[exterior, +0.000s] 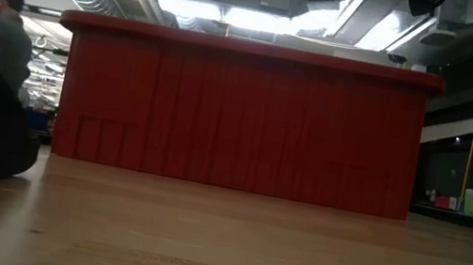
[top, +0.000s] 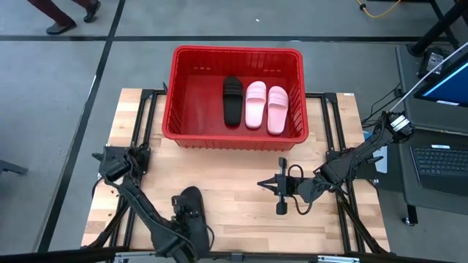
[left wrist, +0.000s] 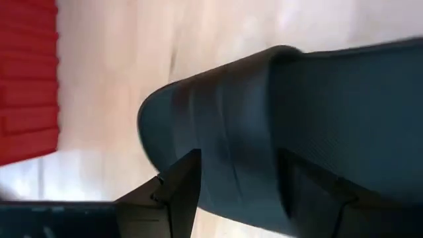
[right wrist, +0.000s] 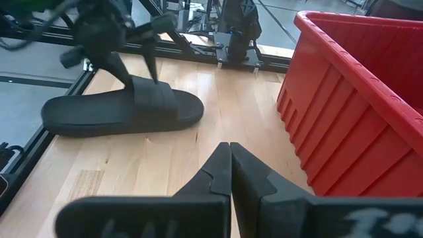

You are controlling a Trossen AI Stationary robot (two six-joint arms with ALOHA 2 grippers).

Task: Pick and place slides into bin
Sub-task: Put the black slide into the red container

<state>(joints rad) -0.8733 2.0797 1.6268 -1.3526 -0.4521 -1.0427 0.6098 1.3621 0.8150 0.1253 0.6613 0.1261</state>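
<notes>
One black slide [top: 232, 100] and two light pink slides [top: 266, 107] lie sole-down in the red bin [top: 183, 66] at the table's far middle. A second black slide [top: 190, 207] lies flat on the table near the front edge, left of centre; it also shows in the right wrist view [right wrist: 122, 109]. My left gripper [left wrist: 248, 198] is open over this slide, pointing down, with a finger [left wrist: 178, 192] at each side of its wide strap [left wrist: 231, 125]. My right gripper [top: 280, 191] is shut and empty above the table, right of centre. My left gripper comes at the black slide's strap [right wrist: 149, 92] from above with its fingers spread across the strap. I cannot tell whether the fingers touch it. The slide lies flat on the table.
The bin's near wall [exterior: 239, 119] stands between the loose slide and the bin's inside. Bare wood [top: 241, 219] lies between the two grippers. A person [exterior: 5, 29] shows in the room beyond the table. A laptop [top: 439, 157] sits off the table's right edge.
</notes>
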